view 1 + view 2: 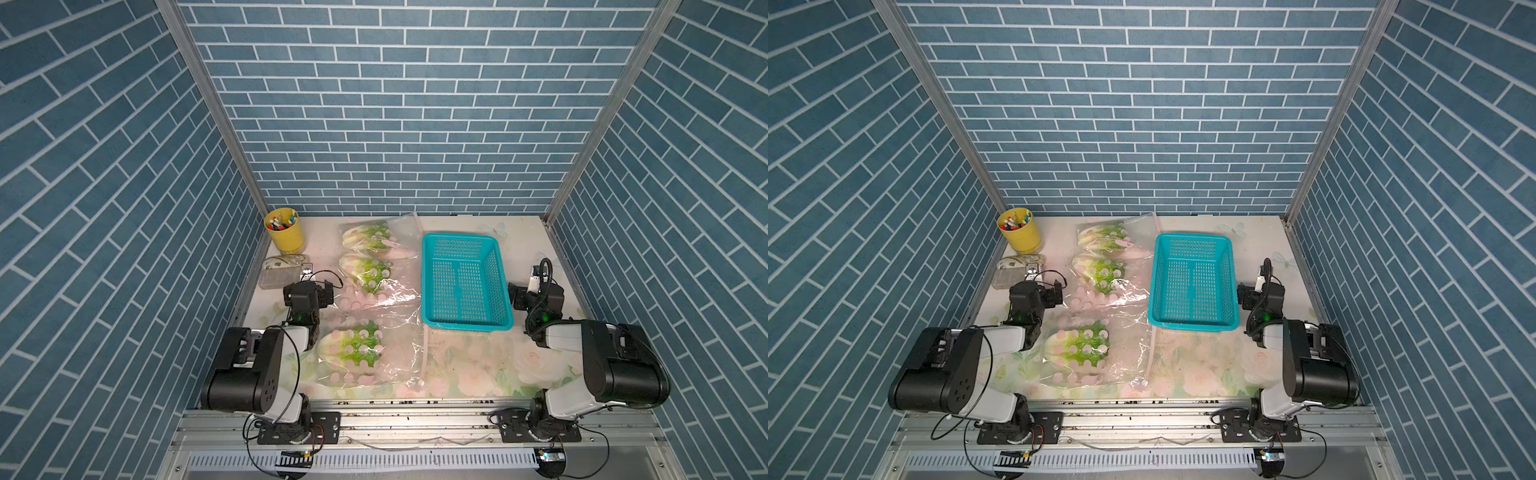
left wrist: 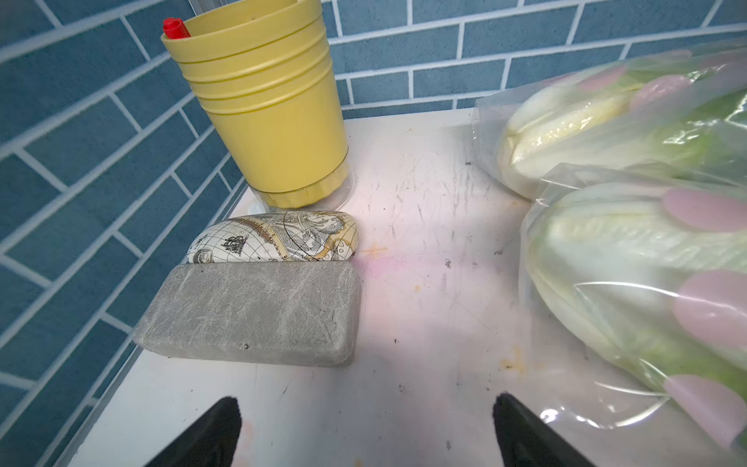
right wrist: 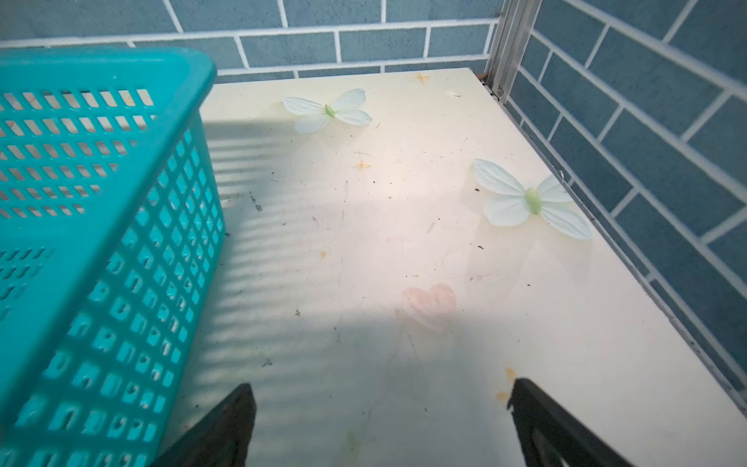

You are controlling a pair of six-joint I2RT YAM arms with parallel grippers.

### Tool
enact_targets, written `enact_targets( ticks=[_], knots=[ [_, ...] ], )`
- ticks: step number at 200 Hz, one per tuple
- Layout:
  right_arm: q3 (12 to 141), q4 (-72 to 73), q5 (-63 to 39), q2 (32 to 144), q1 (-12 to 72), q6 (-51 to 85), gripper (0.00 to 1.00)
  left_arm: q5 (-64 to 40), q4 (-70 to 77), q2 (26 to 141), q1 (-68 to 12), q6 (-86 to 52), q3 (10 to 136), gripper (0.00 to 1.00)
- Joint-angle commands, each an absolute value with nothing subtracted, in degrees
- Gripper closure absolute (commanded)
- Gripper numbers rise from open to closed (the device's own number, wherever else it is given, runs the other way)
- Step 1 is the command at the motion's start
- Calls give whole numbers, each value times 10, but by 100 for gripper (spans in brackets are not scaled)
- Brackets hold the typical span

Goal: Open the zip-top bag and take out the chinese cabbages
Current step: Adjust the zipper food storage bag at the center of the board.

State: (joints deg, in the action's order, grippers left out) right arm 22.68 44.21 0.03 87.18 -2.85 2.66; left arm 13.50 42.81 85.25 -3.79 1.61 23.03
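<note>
Nothing's been grabbed yet. Both arms sit low over the table [image 1: 478, 365] with jaws spread wide and empty. The left gripper [image 2: 366, 400] has only bare tabletop between its fingers, and so does the right gripper [image 3: 384, 386]. My guess is it's just a ready pose, 1 arm on each side of the work.

All 3 chinese cabbages [image 1: 351, 347] are inside the clear, pink-dotted zip-top bag [image 1: 399, 361]. I can't tell if that's 1 bag or several overlapping.

- The nearest cabbage [image 1: 1077, 347] lies behind the left gripper, beside that arm's forearm.
- The middle cabbage [image 1: 368, 272] is just beside the left gripper on its inner side, apart from it.
- The far cabbage [image 1: 368, 237] is ahead of the left gripper and inward.

From the right gripper they're all well apart, with the empty teal basket [image 1: 459, 236] in between, probably there to receive them. The pink zip strip [image 1: 424, 353] seems to run along the basket side, so I'd start opening there. The yellow cup [image 2: 262, 121] is ahead and outward of the left gripper, out of the way.
</note>
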Motion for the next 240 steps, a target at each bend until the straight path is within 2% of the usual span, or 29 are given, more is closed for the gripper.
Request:
enact_targets(
  ticks=[1, 227, 240],
  knots=[
    [234, 463, -2, 876, -25, 19, 1, 140, 435, 859, -40, 21, 239, 0],
    [235, 464, -6, 873, -32, 27, 1, 143, 439, 858, -42, 23, 237, 0],
    [264, 366, 31, 822, -25, 34, 1, 134, 434, 858, -37, 21, 239, 0]
  ],
)
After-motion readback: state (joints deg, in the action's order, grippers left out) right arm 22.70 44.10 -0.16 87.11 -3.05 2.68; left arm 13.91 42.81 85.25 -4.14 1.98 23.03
